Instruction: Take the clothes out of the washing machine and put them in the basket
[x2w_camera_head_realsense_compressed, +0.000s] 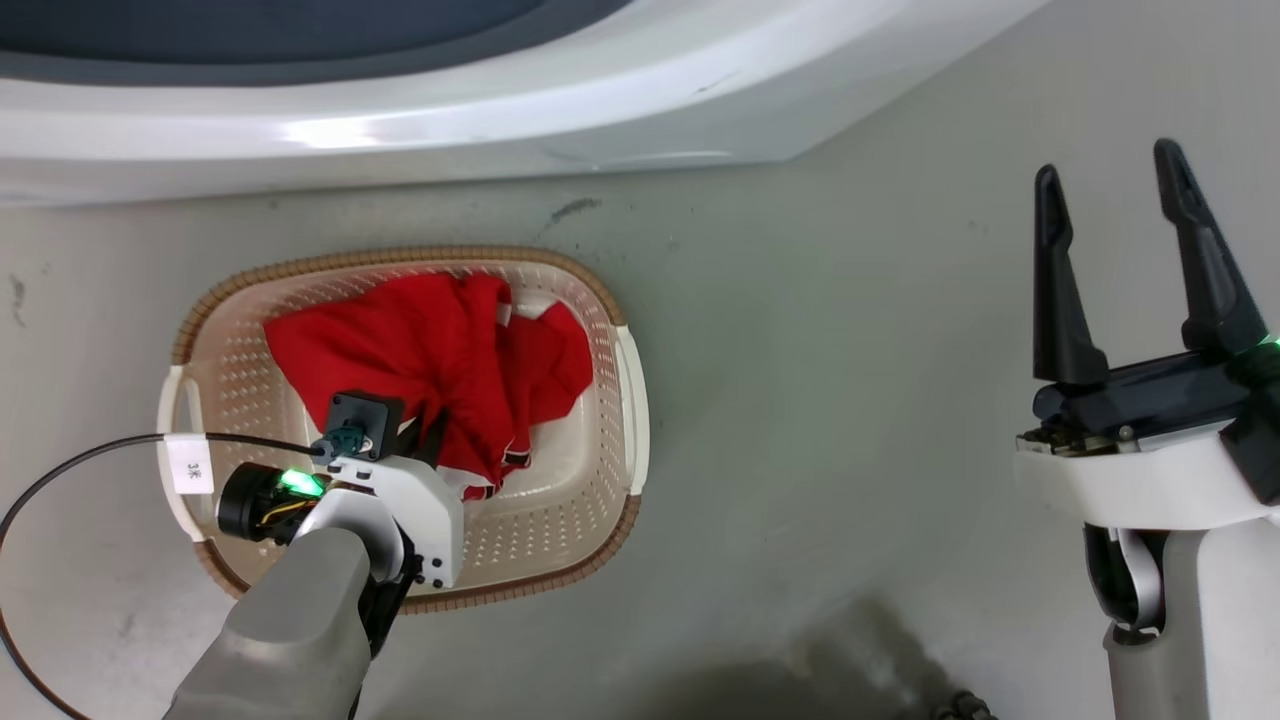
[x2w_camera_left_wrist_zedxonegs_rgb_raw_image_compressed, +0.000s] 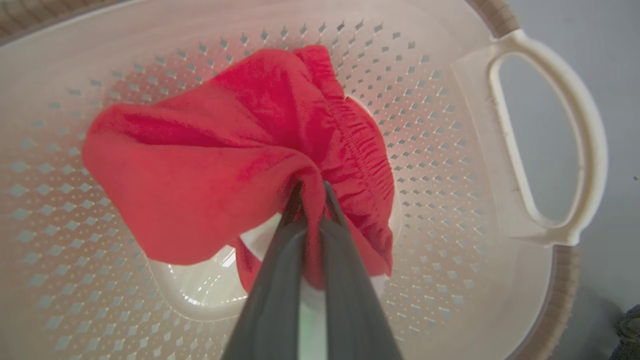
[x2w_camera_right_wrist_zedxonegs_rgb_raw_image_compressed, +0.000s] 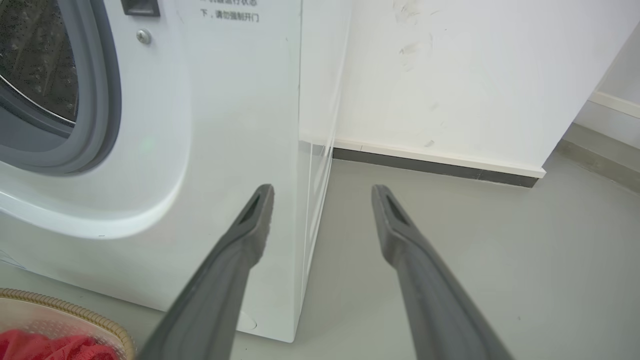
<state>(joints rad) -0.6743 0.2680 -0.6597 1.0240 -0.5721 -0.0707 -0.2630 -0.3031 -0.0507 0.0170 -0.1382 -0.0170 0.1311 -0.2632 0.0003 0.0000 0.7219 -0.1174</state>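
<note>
The left gripper (x2w_camera_left_wrist_zedxonegs_rgb_raw_image_compressed: 312, 192), jaws clamped on the red clothes (x2w_camera_head_realsense_compressed: 440, 350), reaches into the basket (x2w_camera_head_realsense_compressed: 605, 350) on the floor before the washer (x2w_camera_head_realsense_compressed: 400, 130); the right gripper (x2w_camera_head_realsense_compressed: 1105, 165) hangs aside, jaws apart, empty.

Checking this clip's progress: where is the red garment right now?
In the head view the red garment lies inside the basket on the floor, left of centre, before the washing machine, pinched by the left gripper.
</note>
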